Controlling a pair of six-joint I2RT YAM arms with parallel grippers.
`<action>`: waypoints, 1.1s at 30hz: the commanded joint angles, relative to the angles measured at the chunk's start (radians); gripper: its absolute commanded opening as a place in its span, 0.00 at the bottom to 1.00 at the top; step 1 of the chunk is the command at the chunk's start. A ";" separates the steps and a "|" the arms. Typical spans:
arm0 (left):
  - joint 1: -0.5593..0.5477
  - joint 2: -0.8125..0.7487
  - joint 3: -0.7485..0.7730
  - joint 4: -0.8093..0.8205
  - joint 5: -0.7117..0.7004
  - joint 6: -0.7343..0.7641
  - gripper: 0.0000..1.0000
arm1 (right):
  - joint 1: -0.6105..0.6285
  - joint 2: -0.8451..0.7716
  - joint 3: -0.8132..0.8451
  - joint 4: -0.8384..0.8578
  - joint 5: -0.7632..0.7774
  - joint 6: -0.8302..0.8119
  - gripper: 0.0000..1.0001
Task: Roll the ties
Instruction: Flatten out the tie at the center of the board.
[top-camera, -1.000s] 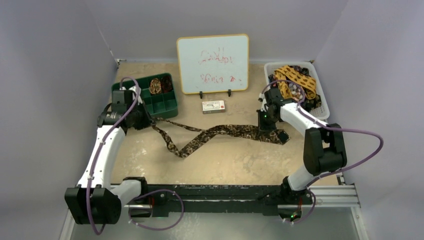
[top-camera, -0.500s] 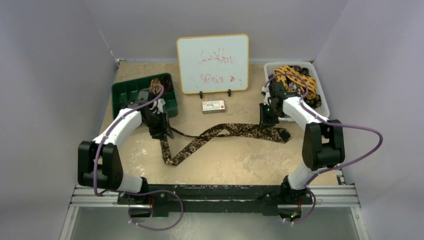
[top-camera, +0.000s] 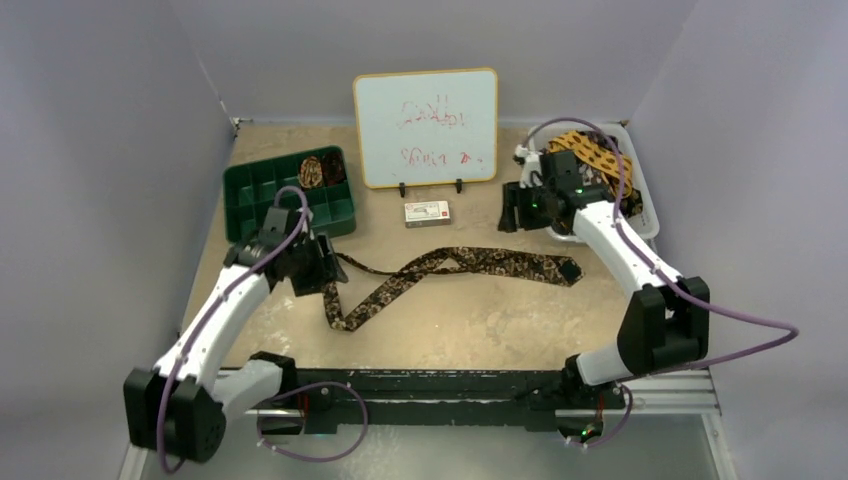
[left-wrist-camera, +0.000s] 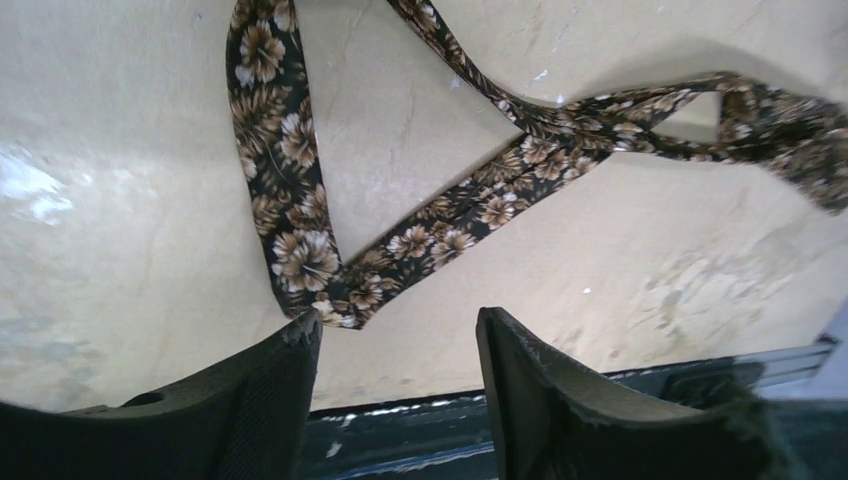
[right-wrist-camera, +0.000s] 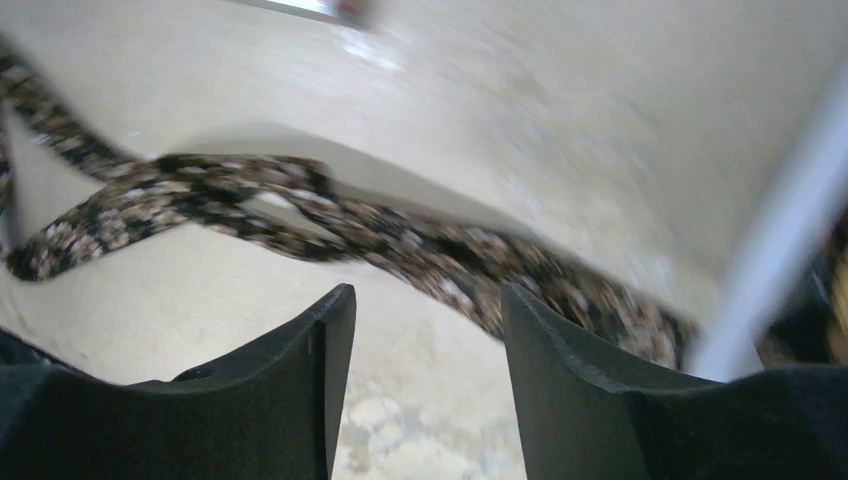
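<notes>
A long brown floral-print tie (top-camera: 470, 262) lies unrolled across the middle of the table, its narrow part folded into a V at the left (left-wrist-camera: 300, 255). My left gripper (top-camera: 322, 270) hovers just over that left end, open, with nothing between its fingers (left-wrist-camera: 397, 325). My right gripper (top-camera: 510, 212) hangs behind the tie's wide right end, beside the basket, open and empty (right-wrist-camera: 428, 295). The tie (right-wrist-camera: 420, 245) shows blurred beyond its fingertips. A coiled tie (top-camera: 312, 171) sits in the green tray.
A green compartment tray (top-camera: 240, 200) stands at the back left. A white basket (top-camera: 645, 195) at the back right holds more ties, one mustard yellow (top-camera: 595, 150). A whiteboard (top-camera: 425, 125) and a small box (top-camera: 427, 212) stand at the back middle.
Both grippers have opened and let go of the tie, which now lies on the table. The right gripper has risen and pulled back toward the basket; the left arm has shifted slightly nearer.
</notes>
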 joint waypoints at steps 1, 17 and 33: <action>0.000 -0.152 -0.174 0.120 0.024 -0.251 0.59 | 0.189 0.004 -0.045 0.277 -0.185 -0.190 0.60; -0.001 -0.169 -0.309 0.206 0.038 -0.324 0.60 | 0.452 0.231 -0.028 0.415 -0.197 -0.694 0.82; 0.000 -0.154 -0.274 0.199 0.035 -0.266 0.60 | 0.462 0.325 0.010 0.308 -0.135 -0.798 0.98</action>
